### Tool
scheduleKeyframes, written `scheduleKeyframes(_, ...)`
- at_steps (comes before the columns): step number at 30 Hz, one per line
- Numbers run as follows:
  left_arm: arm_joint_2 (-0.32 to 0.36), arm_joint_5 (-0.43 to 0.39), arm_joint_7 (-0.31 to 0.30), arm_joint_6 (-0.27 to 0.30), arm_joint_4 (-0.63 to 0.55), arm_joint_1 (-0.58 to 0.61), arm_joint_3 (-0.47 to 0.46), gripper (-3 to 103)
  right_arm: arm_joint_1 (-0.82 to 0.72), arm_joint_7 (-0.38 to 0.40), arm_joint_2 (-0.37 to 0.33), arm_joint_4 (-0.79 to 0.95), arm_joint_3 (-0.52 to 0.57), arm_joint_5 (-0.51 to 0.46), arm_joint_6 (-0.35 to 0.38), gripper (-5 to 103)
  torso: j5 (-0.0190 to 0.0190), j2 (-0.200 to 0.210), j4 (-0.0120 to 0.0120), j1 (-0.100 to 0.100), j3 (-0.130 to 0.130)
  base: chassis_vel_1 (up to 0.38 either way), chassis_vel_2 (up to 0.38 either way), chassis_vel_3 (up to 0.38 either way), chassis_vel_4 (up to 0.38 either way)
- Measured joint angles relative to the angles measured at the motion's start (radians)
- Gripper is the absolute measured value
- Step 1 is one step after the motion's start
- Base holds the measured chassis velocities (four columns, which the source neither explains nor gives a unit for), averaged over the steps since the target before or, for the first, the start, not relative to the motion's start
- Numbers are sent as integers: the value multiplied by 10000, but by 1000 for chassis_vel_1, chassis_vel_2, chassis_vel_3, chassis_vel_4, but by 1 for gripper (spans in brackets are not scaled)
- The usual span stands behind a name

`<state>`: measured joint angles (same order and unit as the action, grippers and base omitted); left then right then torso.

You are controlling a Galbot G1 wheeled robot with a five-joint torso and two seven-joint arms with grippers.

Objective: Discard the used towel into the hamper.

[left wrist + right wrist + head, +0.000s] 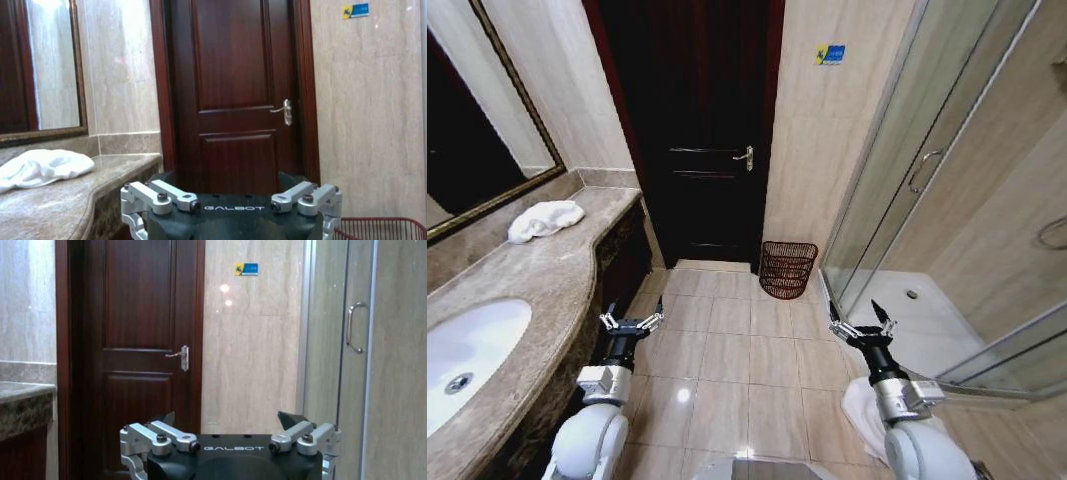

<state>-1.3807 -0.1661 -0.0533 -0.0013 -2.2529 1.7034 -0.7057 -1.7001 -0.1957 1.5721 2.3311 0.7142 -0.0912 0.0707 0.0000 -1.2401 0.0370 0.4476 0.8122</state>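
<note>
The used towel (pixel 545 219) is a crumpled white bundle lying on the marble counter (pixel 537 280), at its far end under the mirror; the left wrist view shows the towel (pixel 43 167) too. Against the far wall, between the door and the shower, the hamper (pixel 787 268) stands on the floor as a small red-brown wire basket. Its rim (pixel 380 225) also appears in the left wrist view. My left gripper (pixel 632 322) (pixel 230 176) hangs open and holds nothing, beside the counter's front and well short of the towel. My right gripper (pixel 862 325) (pixel 229 418) is open too, over the tiled floor.
A dark wooden door (pixel 692 130) stands shut straight ahead. A glass shower enclosure (pixel 927 160) with a raised sill fills the right side. A white sink (pixel 467 340) is set in the near counter. Something white lies on the floor (pixel 859 400) by my right arm.
</note>
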Motion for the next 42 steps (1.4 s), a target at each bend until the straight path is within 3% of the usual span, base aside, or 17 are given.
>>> scheduleKeyframes(42, -11, 6, 202, -345, 273, -61, 13, 100, -5, 167, 76, -17, 2, -88, -353, 100, 1, 0, 0, 1, 0, -57, 79, 80, -59)
